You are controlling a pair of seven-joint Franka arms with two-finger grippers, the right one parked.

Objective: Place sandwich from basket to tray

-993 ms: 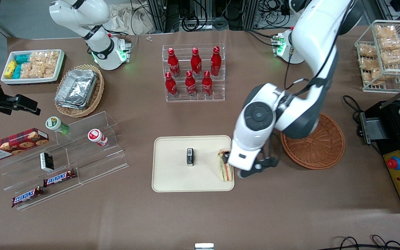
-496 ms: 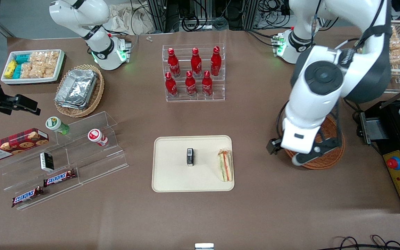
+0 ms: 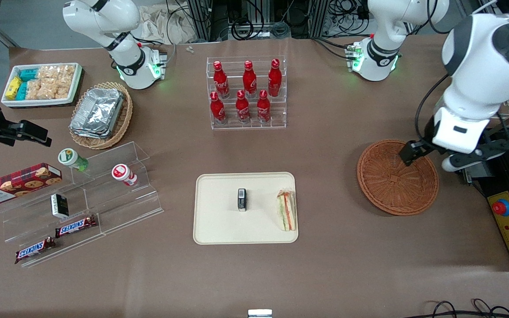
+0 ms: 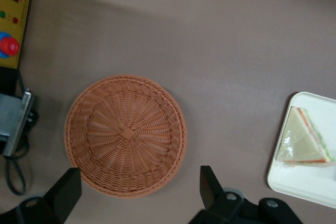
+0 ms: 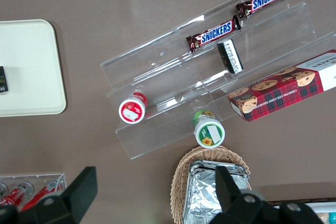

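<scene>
The sandwich (image 3: 286, 211), a wrapped white wedge with red and green layers, lies on the cream tray (image 3: 219, 225) at the tray's edge nearest the basket. The reddish-brown wicker basket (image 3: 391, 185) holds nothing. My left gripper (image 3: 452, 152) hangs open and high above the basket's rim on the working arm's side, well apart from the sandwich. In the left wrist view the gripper (image 4: 137, 195) spreads its black fingers (image 4: 65, 192) with nothing between them, above the basket (image 4: 126, 135); the sandwich (image 4: 304, 140) and a corner of the tray (image 4: 310, 184) also show.
A small black item (image 3: 241, 199) sits mid-tray. A clear rack of red bottles (image 3: 248, 92) stands farther from the camera than the tray. A black box with a red button (image 3: 508, 221) lies beside the basket. A clear stepped shelf (image 3: 82, 198) stands toward the parked arm's end.
The gripper left the sandwich on the tray, rose and swung across the basket toward the working arm's end. The sandwich has stayed put.
</scene>
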